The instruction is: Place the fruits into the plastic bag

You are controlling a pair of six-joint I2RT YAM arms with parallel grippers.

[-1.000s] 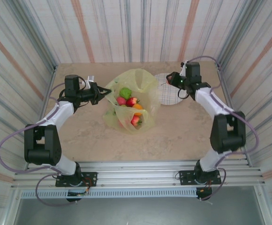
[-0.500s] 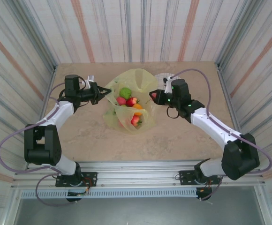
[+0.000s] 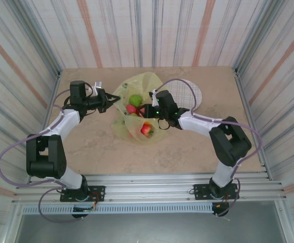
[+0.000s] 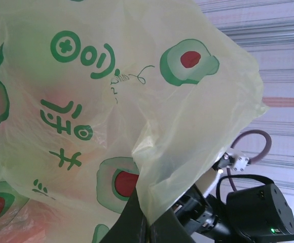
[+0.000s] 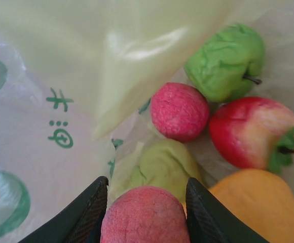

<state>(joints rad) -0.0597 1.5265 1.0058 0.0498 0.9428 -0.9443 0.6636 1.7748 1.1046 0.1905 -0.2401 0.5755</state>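
Observation:
The plastic bag [image 3: 154, 87], yellow-green with green motifs, lies open at mid-table. My left gripper [image 3: 108, 101] is shut on its left edge, and the film is pinched between the closed fingers [image 4: 148, 223]. My right gripper [image 5: 147, 181] hangs over the bag's mouth [image 3: 146, 109], part open around a rough pink-red fruit [image 5: 144, 215]. Below it inside the bag lie a green apple [image 5: 225, 61], a second pink-red fruit [image 5: 179, 111], a red apple [image 5: 248, 131], a yellow-green pear [image 5: 157, 162] and an orange fruit [image 5: 253, 202].
The white grid-patterned plate [image 3: 190, 93] sits behind the right arm, at the back right of the bag. Striped walls enclose the table on three sides. The right wrist [image 4: 258, 212] appears past the bag's edge in the left wrist view.
The right arm has swung left from the plate to the bag's mouth, carrying the pink-red fruit. The left arm and the bag's held edge have stayed put.

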